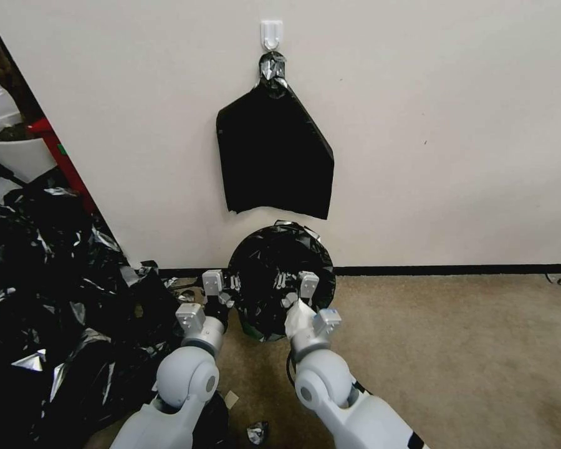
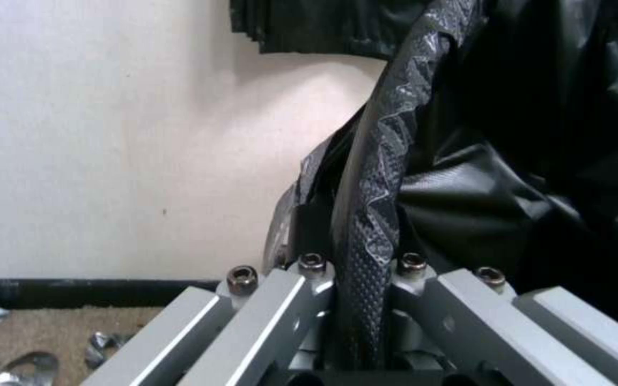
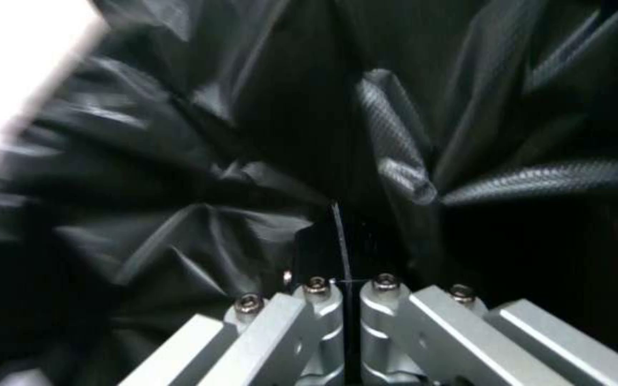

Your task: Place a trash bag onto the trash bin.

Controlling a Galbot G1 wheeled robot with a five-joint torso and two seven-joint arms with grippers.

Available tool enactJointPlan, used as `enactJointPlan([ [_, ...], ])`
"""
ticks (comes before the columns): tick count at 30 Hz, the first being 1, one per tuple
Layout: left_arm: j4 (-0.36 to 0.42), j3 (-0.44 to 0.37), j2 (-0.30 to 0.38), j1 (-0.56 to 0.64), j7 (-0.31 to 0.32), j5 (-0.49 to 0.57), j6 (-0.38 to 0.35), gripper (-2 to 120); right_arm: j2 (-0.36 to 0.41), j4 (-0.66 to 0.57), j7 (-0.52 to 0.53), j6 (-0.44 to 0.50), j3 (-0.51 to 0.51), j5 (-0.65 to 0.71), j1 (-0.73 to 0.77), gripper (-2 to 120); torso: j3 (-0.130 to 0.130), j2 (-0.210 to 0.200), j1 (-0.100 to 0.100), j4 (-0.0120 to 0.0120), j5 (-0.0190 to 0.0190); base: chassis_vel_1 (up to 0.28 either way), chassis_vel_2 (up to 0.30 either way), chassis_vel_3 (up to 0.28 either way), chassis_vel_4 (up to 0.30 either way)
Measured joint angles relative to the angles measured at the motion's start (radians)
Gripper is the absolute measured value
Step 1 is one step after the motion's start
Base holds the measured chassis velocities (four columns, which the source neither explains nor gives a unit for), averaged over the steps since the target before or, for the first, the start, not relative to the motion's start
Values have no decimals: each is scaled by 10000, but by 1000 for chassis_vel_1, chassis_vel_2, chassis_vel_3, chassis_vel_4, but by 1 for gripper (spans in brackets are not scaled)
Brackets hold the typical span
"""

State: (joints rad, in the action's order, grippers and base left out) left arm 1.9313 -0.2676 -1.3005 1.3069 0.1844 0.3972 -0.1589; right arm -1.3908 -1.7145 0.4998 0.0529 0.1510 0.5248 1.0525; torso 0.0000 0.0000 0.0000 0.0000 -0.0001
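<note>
Beige carpet point(image 1: 455, 349) meets a cream wall point(image 1: 449, 125) along a dark baseboard, and low in the middle of the head view both arms reach forward to the work. Starting at the left gripper point(image 1: 220, 304), just left of centre: the left wrist view has its jaws pinched tight on a stretched, textured band of black film point(image 2: 370, 225), evidently the rim of the trash bag point(image 1: 274, 274). The right gripper point(image 1: 300, 301), just right of centre, sits inside the bag's mouth; in the right wrist view its jaws are drawn together with only a sliver between them, apparently clamping a thin edge of film point(image 3: 339, 241), with crumpled black plastic all around. Between the two, the bag is spread into a round opening covering the trash bin, whose wall I cannot make out beneath the plastic. Farther out, a flat black sheaf of bags point(image 1: 274, 156) hangs from a white hook point(image 1: 272, 34) at upper centre, a mass of loose black bags point(image 1: 56, 299) fills the lower left, and a white plant pot point(image 1: 15, 149) stands at the left edge. My reading is that the step in hand is stretching the mouth over the rim; the next move would call for pulling the edge outward and down evenly on both sides without tearing the film.
</note>
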Motion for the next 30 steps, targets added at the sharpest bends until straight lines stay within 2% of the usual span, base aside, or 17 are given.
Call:
enactJointPlan([
  [3,-1,69,-28,58,-71,-280,103,3,51,107,590,-613,137,89,-307,0,0,0,0,1,2,0,0,0,0],
  [6,-1,185,-58,189,-280,-823,363,3,242,71,1733,-2014,480,738,-823,0,0,0,0,0,1,0,0,0,0],
  [7,-1,185,-58,189,-280,-823,363,3,242,71,1733,-2014,480,738,-823,0,0,0,0,0,1,0,0,0,0],
  [9,-1,209,-64,267,-437,-1188,577,3,372,-11,2255,-2945,661,1324,-1085,0,0,0,0,0,1,0,0,0,0],
  [10,-1,209,-64,267,-437,-1188,577,3,372,-11,2255,-2945,661,1324,-1085,0,0,0,0,0,1,0,0,0,0],
  [12,38,214,-58,367,-606,-1375,796,3,517,-21,2643,-3758,816,1973,-1320,0,1,0,0,0,1,0,0,0,0],
  [14,112,201,-44,468,-731,-1421,945,3,572,72,2787,-4147,865,2351,-1512,0,0,0,0,0,1,0,0,0,0],
  [25,430,201,-9,831,-1002,-1427,1089,3,482,1803,2894,-4374,863,2565,-2299,0,0,0,0,1,2,0,0,0,0],
  [30,515,224,-3,863,-1031,-1416,1036,3,512,2108,2844,-4340,788,2235,-2380,0,0,0,0,0,2,0,0,0,0],
])
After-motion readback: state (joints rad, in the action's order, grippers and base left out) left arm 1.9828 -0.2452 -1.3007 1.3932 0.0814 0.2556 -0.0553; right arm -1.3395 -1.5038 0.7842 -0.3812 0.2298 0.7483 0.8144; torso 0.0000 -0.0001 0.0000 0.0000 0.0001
